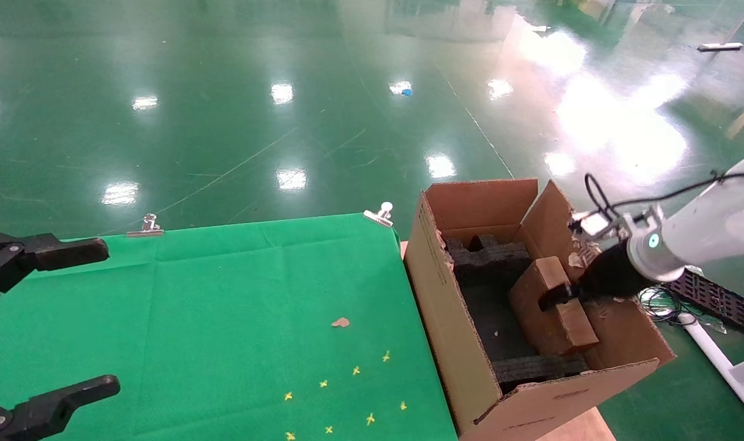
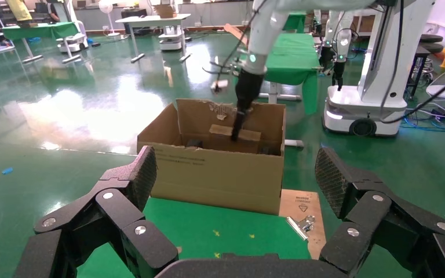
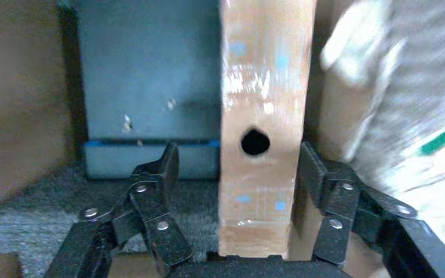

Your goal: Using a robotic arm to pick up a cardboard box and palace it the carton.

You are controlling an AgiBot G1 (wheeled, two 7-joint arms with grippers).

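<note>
Brown cardboard box (image 1: 552,306) rests on foam inside the carton (image 1: 451,318) as my right end effector (image 3: 237,174) straddles it, fingers spread clear; placing looks done, so next I'd withdraw upward.

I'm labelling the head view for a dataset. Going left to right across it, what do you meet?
left gripper → silver clip → brown scrap on the green cloth → second clip → carton → cardboard box → right gripper → white robotic arm.
</note>
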